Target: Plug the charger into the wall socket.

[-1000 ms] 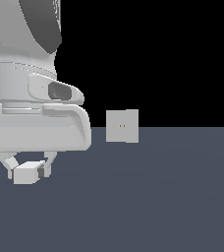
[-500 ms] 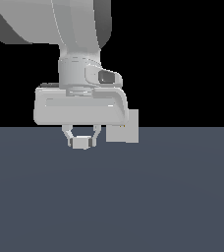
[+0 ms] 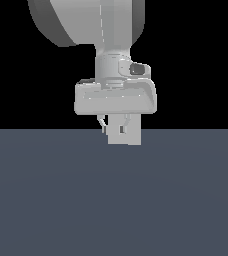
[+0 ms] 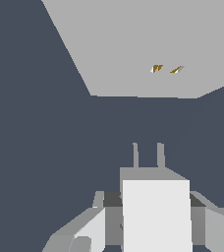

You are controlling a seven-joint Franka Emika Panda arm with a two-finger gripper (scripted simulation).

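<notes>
Part of the wall socket [image 3: 134, 138] hides behind gripper [image 3: 115, 126] and charger [image 4: 155, 214].

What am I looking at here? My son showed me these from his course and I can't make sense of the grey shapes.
These are computer-drawn pictures of a simulated robot arm, taken at one moment from two cameras.

The exterior view looks from off the arm. The big grey shape is the arm reaching down, ending in its gripper, a two-fingered clamp. Behind it stands part of a light-grey plate, the wall socket, on a dark floor.

The wrist view comes from a camera on the arm, looking along the gripper. The off-white block between the fingers is the charger, with two prongs sticking out in front. The fingers are shut on its sides. Ahead is the wall socket with two small yellowish holes. The prongs have not yet reached them; dark floor shows between.
</notes>
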